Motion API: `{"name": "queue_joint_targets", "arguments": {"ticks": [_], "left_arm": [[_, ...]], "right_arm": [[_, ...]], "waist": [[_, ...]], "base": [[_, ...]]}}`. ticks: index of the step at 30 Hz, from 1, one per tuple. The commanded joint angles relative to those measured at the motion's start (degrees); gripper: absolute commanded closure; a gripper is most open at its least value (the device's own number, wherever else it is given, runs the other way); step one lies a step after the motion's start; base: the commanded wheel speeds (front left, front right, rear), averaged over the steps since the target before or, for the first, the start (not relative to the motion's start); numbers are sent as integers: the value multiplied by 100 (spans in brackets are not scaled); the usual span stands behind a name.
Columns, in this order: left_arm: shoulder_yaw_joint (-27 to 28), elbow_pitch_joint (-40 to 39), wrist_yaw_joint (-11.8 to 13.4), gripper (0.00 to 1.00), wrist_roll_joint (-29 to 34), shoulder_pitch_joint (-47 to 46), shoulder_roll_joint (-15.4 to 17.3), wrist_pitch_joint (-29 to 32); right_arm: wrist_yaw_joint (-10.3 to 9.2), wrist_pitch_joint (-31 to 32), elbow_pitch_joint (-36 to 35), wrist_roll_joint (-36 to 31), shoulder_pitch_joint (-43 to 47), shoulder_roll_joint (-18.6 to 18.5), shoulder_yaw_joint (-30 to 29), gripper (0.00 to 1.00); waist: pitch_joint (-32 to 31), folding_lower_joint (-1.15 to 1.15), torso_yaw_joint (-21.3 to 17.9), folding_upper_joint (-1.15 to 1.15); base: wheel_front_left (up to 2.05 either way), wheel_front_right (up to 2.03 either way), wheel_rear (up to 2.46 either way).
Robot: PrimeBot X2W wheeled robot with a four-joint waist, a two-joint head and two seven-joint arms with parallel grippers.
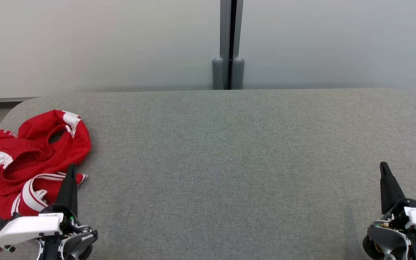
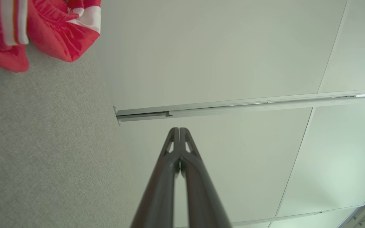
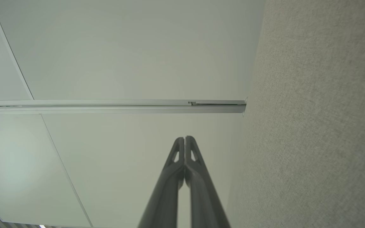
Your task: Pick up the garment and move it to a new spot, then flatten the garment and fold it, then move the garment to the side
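Both left fingers [image 1: 70,180] and right fingers [image 1: 386,177] are shut, holding nothing. The crumpled red-and-white shirt [image 1: 31,155] lies at the left edge of the grey cloth table [image 1: 229,162]. It is probably best to open the left fingers wide, then pinch a thick fold.

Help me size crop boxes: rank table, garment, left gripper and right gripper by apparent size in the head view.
1. table
2. garment, cut off at the edge
3. left gripper and right gripper: look alike, unranked
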Motion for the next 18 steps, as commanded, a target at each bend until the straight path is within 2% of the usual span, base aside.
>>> {"name": "queue_joint_targets", "arguments": {"ticks": [1,18], "left_arm": [[11,5,-25,100,6,-99,18,7],[11,5,-25,100,6,-99,18,7]], "right_arm": [[0,9,4,-30,-62,-7,2,100],[0,9,4,-30,-62,-7,1,100]], "waist": [[0,0,0,0],[0,0,0,0]], "base": [[0,0,0],[0,0,0]]}}
